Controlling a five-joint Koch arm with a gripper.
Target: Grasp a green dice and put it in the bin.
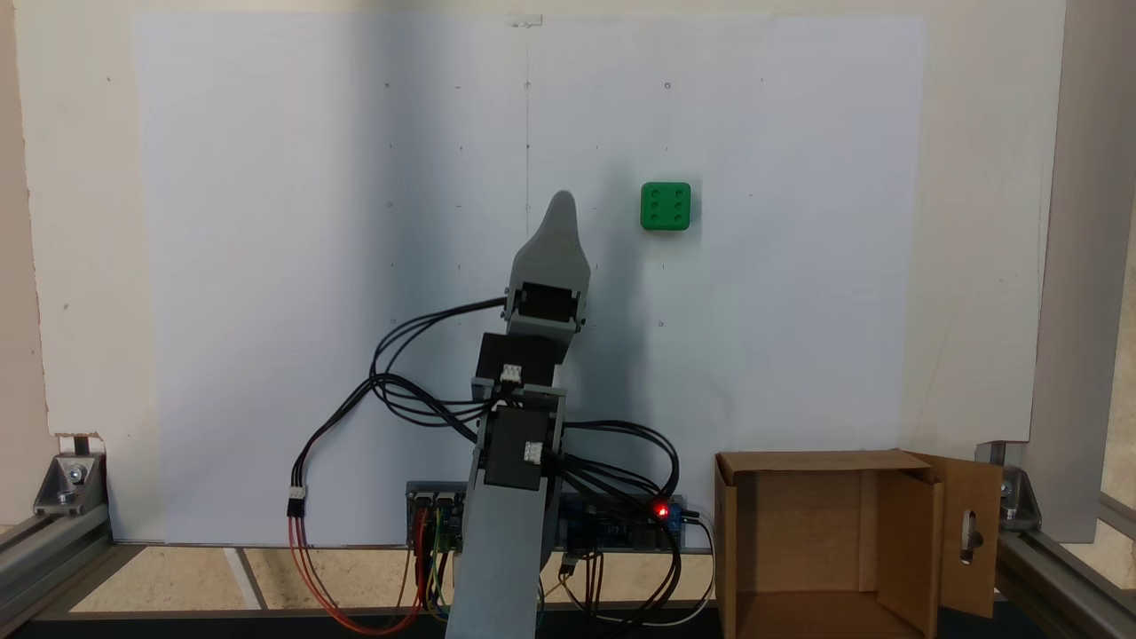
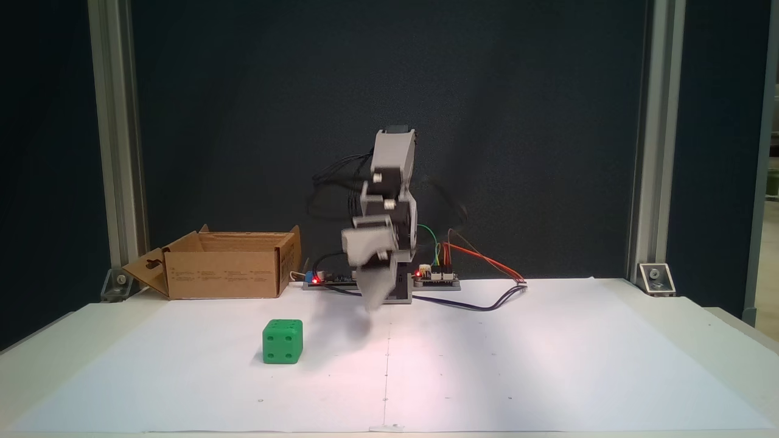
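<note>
The gripper (image 1: 563,202), part open though it appears as one blurred tip, hangs above the paper beside the green dice (image 1: 666,207), not touching it, presumably staging a grasp, while the bin (image 1: 825,461) sits open-topped well apart from the dice.

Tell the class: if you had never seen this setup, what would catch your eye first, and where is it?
The green dice stands out first, bright against the white sheet, lying alone with six pips up. Next comes the grey arm, its claw in the air just left of the dice in the top-down fixed view. The brown bin sits open near the arm's base, at that view's lower right.
</note>
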